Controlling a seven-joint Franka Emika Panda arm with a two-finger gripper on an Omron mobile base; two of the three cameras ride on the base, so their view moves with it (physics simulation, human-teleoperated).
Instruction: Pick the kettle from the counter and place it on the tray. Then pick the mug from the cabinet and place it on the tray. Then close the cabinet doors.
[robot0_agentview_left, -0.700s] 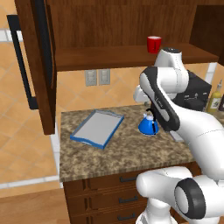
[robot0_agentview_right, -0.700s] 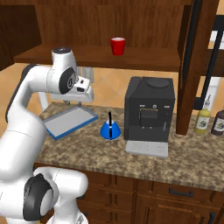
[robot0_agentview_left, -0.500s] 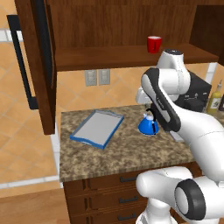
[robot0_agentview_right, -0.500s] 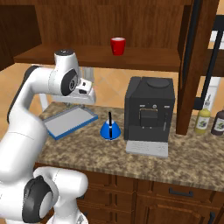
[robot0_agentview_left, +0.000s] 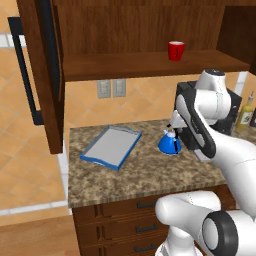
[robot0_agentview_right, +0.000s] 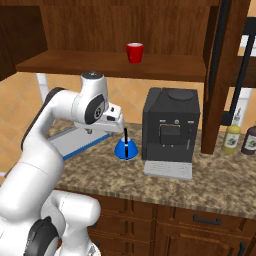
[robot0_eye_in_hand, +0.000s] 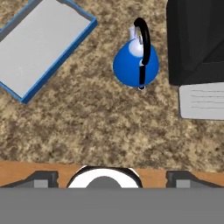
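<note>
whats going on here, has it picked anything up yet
Not yet. The robot's hand is open and empty, held above the counter looking down at the blue kettle, which sits beside the black coffee machine. The tray lies bare to the kettle's other side. The red mug is on the shelf of the cabinet, and the cabinet doors are open.

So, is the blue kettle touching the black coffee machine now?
Apart. The hand view shows a strip of counter between the kettle and the coffee machine.
</note>
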